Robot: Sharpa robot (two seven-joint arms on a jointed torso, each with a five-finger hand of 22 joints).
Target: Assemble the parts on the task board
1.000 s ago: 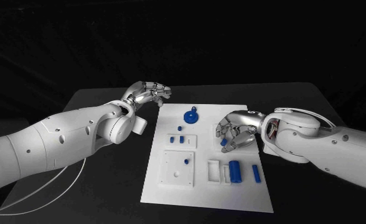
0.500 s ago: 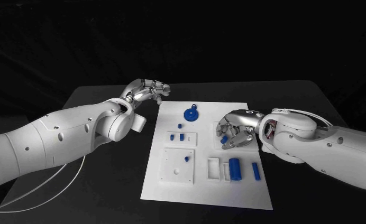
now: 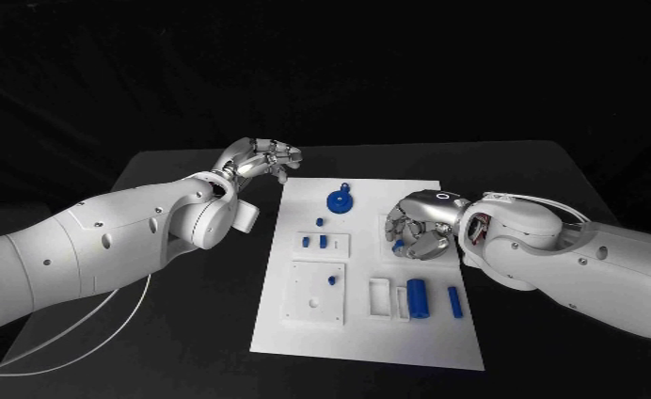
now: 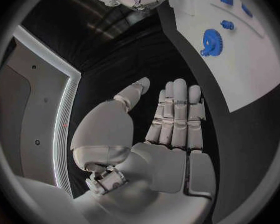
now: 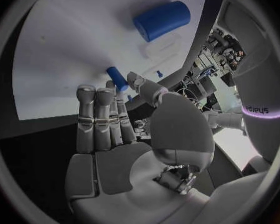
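The white task board lies mid-table. My right hand hovers over its right side, and thumb and a fingertip pinch a small blue peg just above the board. A blue gear-shaped part lies at the far end. Two short blue pegs stand in a small white block, and another sits in a larger block. A blue cylinder and a slim blue bar lie near the right edge. My left hand is off the board's far left corner, fingers straight, holding nothing.
The black table surrounds the board, with bare surface on both sides. A white cable trails below my left arm near the front left edge. A tiny blue piece lies between the gear and the small block.
My right hand's fingers have curled in closer around the small blue peg. The left hand has barely shifted; the camera has moved slightly.
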